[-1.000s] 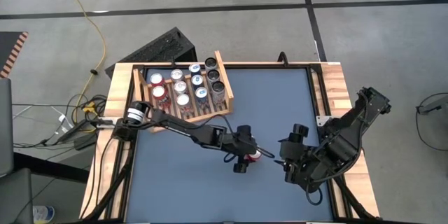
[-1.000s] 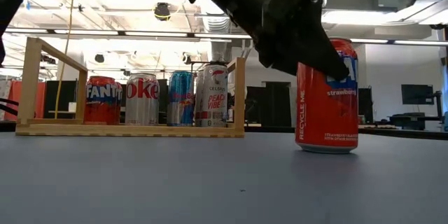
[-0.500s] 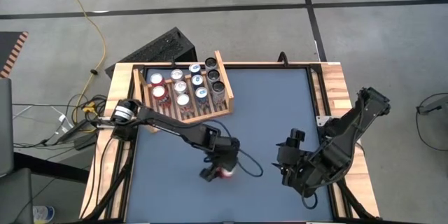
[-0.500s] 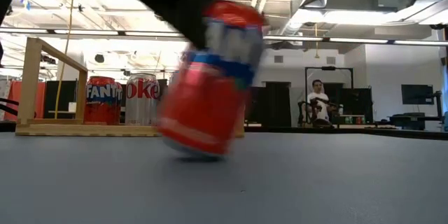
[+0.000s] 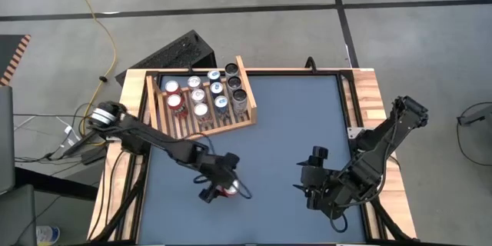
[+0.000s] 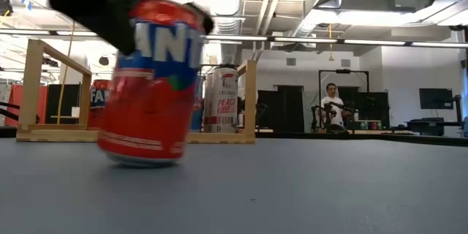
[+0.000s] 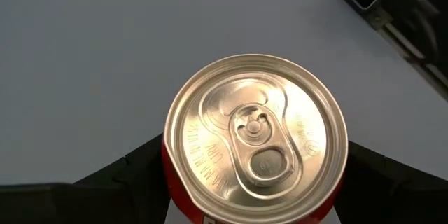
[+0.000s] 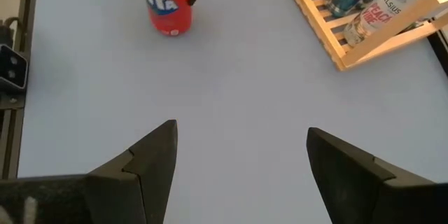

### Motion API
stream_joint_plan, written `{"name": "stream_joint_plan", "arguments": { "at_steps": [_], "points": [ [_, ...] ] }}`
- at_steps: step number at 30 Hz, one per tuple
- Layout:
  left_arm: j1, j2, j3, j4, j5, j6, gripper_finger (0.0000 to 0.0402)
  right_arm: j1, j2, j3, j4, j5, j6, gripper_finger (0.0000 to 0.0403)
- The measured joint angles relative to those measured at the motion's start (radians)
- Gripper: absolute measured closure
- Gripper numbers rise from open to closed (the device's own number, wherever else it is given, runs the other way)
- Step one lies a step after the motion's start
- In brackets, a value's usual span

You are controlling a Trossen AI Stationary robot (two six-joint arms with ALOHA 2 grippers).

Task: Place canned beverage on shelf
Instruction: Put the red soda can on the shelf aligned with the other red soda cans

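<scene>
Left end effector grips the red can between its fingers, tilted just above the desk, well short of the shelf.

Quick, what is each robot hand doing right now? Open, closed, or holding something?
Left gripper: closed around the red Fanta can with the silver top, at the blue table's near middle.
Right gripper: open, holding nothing, waiting over the table's right side.
</scene>
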Motion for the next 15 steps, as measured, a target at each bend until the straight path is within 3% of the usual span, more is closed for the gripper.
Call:
{"name": "stream_joint_plan", "arguments": {
  "at_steps": [8,15],
  "points": [
    [-0.002,-0.203,-0.275,0.217,-0.124,-0.076,0.0109,-0.042,0.000,0.000,0.018,0.003,0.000,0.0112],
    [-0.008,-0.218,-0.320,0.254,-0.179,-0.138,0.0094,-0.074,0.000,0.000,0.034,0.002,0.000,0.0112]
  ]
}}
